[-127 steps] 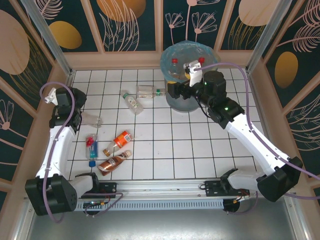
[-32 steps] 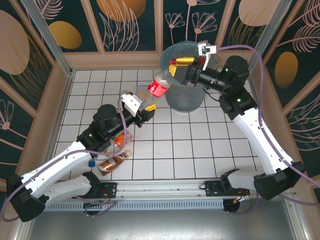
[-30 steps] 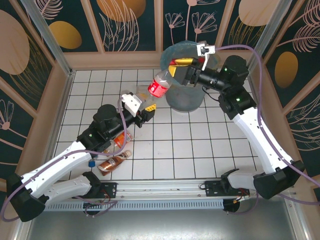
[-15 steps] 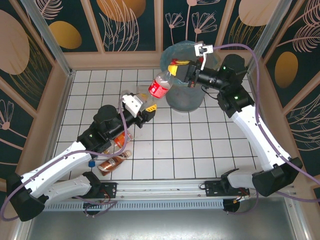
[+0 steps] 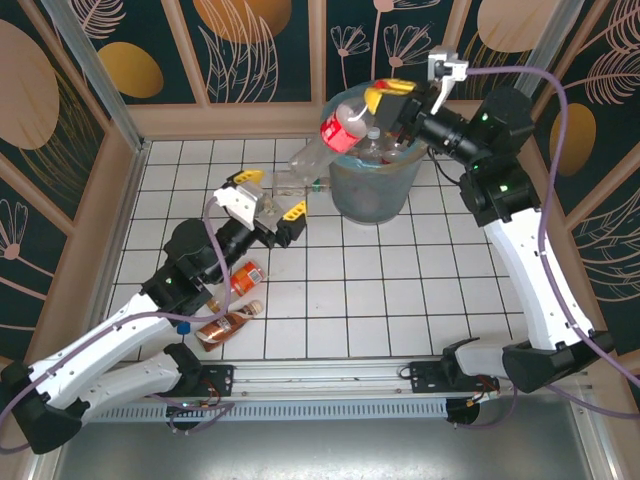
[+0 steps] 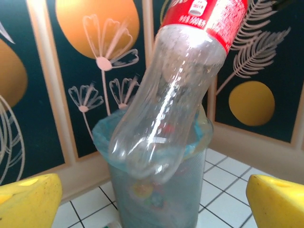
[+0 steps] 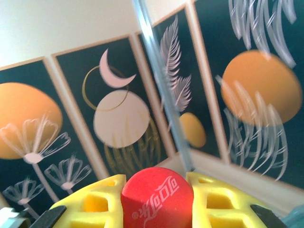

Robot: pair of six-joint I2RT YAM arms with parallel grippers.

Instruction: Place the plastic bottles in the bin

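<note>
Top view: one bin (image 5: 372,195), grey-blue with a light-blue bag liner, at the far centre of the desk (image 5: 400,290). One held bottle (image 5: 338,130): clear, red label, tilted, cap end over the bin mouth, base sticking out past the left rim. The right gripper (image 5: 388,100) is clamped on its cap end. At least two bottles in the bin (image 5: 385,148). On the desk by the left arm: one orange-label bottle (image 5: 245,275), one amber bottle (image 5: 228,325), more part-hidden under the arm, can't count. Left gripper (image 5: 270,197) spread wide, empty, left of the bin. Desk is white tile with a dark grid; walls (image 5: 270,50) are dark panels with orange discs, pale flowers and wood trim. Left wrist: held bottle (image 6: 161,118) hangs tilted in front of the bin (image 6: 156,204), yellow fingers (image 6: 28,202) far apart. Right wrist: red cap (image 7: 157,197) with white script, pinched between yellow fingers (image 7: 95,204).
</note>
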